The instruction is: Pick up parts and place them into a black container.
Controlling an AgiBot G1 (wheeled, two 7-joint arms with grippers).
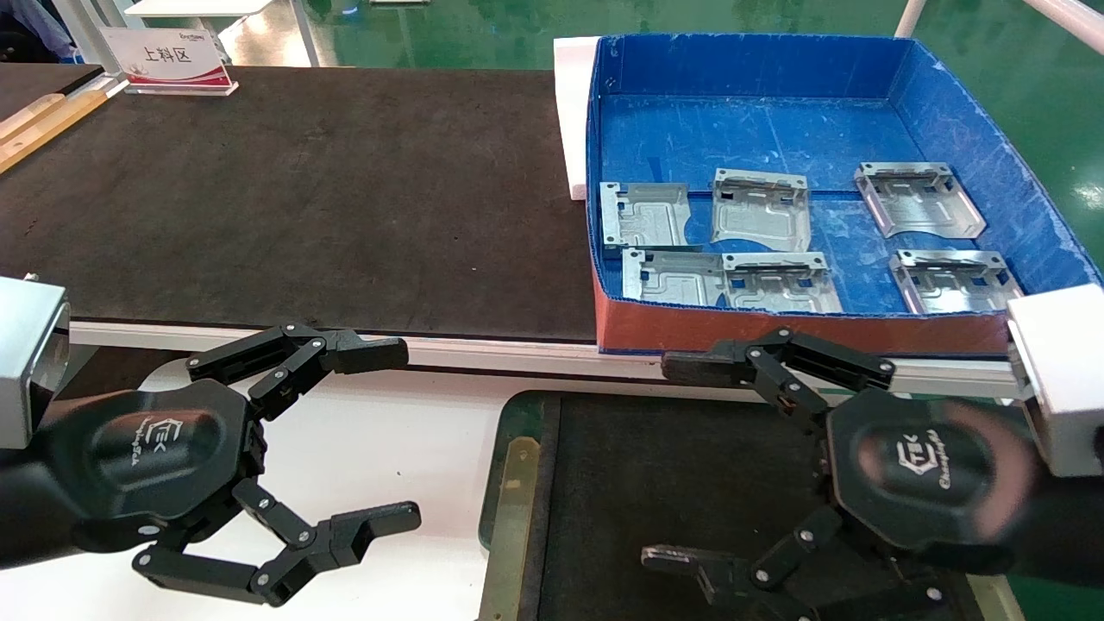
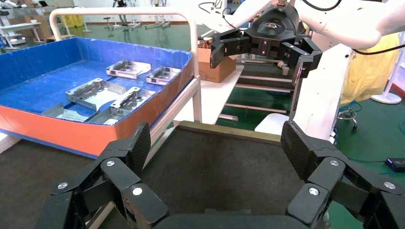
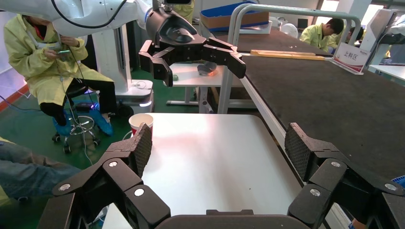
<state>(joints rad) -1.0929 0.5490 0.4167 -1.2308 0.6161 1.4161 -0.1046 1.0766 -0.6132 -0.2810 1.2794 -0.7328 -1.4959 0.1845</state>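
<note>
We see the black container [image 1: 690, 466] cut off under right gripper [image 1: 690, 461]; left gripper [image 1: 392, 435] over white table [image 1: 388, 448]. Both spread wide, empty. 6 parts [image 1: 759, 210] in blue box [image 1: 949, 95]; right wrist view misses them.

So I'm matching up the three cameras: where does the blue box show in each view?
Head view: the blue box sits upper right on the belt, with six parts inside.
Left wrist view: it fills the upper left, beyond the open left gripper.
Right wrist view: only a sliver of the box before the robot is in it, at the lower right edge.
Shared landmark: the red-brown front, also in the left wrist view.
</note>
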